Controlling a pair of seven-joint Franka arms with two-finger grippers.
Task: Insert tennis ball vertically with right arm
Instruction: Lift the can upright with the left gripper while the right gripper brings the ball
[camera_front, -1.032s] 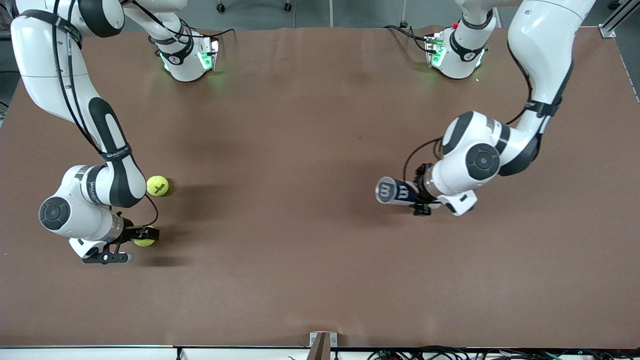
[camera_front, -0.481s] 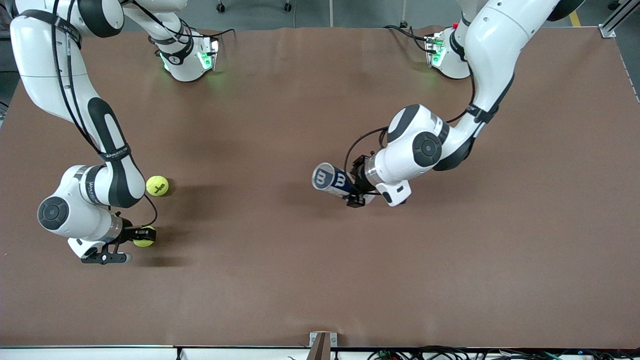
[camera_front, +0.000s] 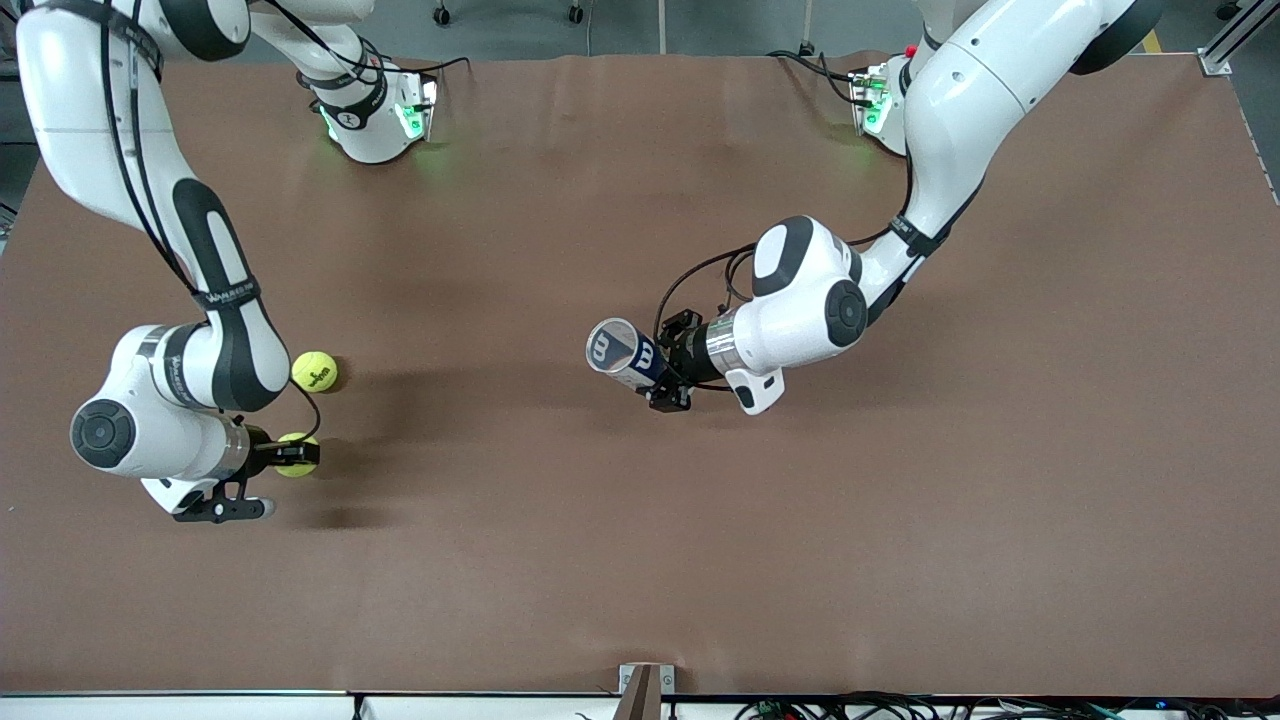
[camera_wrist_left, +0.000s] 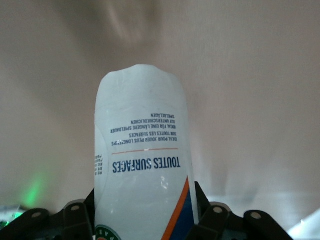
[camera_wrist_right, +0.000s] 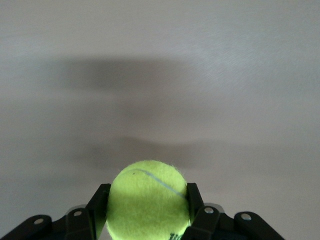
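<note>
My right gripper (camera_front: 300, 455) is shut on a yellow-green tennis ball (camera_front: 298, 441), low over the table at the right arm's end. In the right wrist view the ball (camera_wrist_right: 147, 197) fills the gap between the black fingers (camera_wrist_right: 97, 205). A second tennis ball (camera_front: 315, 371) lies on the table beside the right forearm. Over the middle of the table, my left gripper (camera_front: 660, 378) is shut on a white and blue tennis ball can (camera_front: 620, 353). The can is tilted, and its round end with a W faces up toward the front camera. The left wrist view shows the can (camera_wrist_left: 142, 160) from the side.
The brown table (camera_front: 640, 560) carries only the loose ball. Both arm bases (camera_front: 375, 115) stand at the edge farthest from the front camera. A small bracket (camera_front: 645, 685) sits at the nearest edge.
The right gripper closed on the tennis ball and shifted it a little. The left arm carried the can from its own end toward the middle of the table.
</note>
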